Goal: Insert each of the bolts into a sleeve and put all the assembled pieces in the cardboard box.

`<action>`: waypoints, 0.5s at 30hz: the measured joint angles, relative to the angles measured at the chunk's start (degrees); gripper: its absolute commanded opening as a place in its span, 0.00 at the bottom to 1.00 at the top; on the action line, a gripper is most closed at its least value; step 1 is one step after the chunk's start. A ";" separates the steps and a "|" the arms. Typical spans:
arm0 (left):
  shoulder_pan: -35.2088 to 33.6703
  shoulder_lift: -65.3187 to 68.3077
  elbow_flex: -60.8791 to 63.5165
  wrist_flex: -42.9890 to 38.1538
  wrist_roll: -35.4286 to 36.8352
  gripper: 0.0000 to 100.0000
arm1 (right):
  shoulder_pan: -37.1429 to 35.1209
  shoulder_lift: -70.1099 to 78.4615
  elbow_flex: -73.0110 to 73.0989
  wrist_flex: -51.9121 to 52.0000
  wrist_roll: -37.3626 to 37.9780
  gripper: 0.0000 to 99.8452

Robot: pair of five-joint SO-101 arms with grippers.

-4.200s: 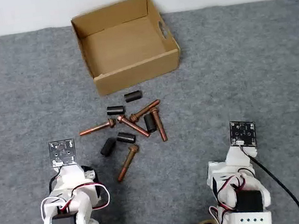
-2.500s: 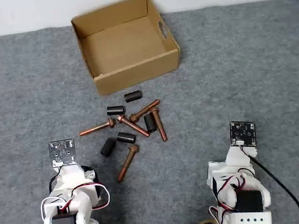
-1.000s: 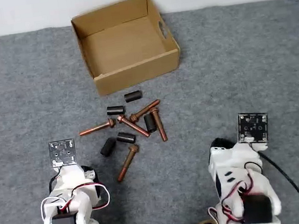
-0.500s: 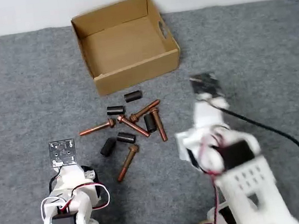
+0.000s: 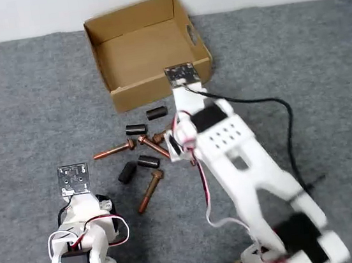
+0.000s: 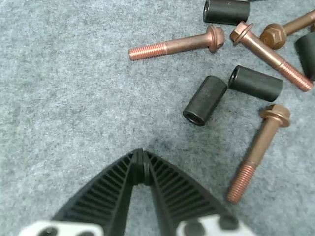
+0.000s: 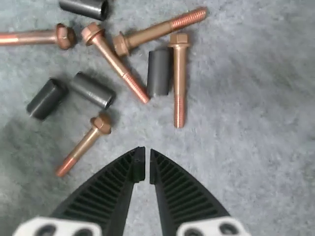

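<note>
Now my right gripper (image 7: 145,164) hangs clenched and empty, with a bolt (image 7: 178,78) just ahead of its jaws beside a sleeve (image 7: 158,72). I should spread wide and grip mid-shank, clear of that sleeve.

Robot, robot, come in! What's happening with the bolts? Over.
Left tool shut, empty. Right tool shut, empty, near bolts. Sleeves loose, none fitted. Cardboard box empty.
</note>
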 measured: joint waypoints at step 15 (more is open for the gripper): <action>0.00 0.00 0.00 0.00 0.00 0.01 | -0.26 29.10 -30.42 11.34 2.55 0.16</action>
